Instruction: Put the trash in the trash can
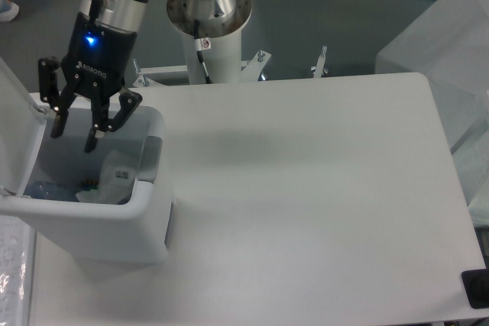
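Camera view from above the table [306, 188]: the claw [74, 132] hangs over the open mouth of the trash can [114, 227], its two dark fingers [95, 133] spread apart with nothing between them. A blue light glows on the black body of the claw, and the arm rises from it toward the top edge of the picture. The trash can stands at the left edge of the table, a white boxy bin with its lid [15, 124] swung up and back on the left side and a grey latch [153, 159] on the wall that faces the middle of the table. Inside the bin, the crumpled clear wrapper [113, 177] lies against the right inner wall, pale and partly see-through; its green spot cannot be made out from here. Lower in the bin, toward the left, a patch of blue shows the plastic bottle [47, 188], mostly hidden by the bin's near wall, so its full shape cannot be told. Both pieces of trash sit below the claw's fingertips and apart from them. Behind the table stands the arm's white round base [210, 13], with a cable running down its post. At the right edge a frosted translucent box [447, 59] stands beside the table.
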